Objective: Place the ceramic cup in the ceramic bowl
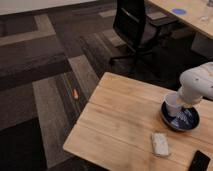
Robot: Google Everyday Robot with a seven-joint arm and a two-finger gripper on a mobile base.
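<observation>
Clearly the gripper (176, 104), at the right edge of the frame, is letting go of the ceramic cup (172, 105), which sits upright in the left side of the ceramic bowl (180, 121). Carrying looks done; letting go is under way. A grey block (160, 143) lies nearby on the wooden table (120, 120).

No text, label, brand, number or sign can be read anywhere, neither on the ceramic cup (172, 105), the ceramic bowl (180, 119), the white arm whose end effector (178, 103) hangs by the cup above the bowl's left rim, nor on the wooden surface (120, 125).
</observation>
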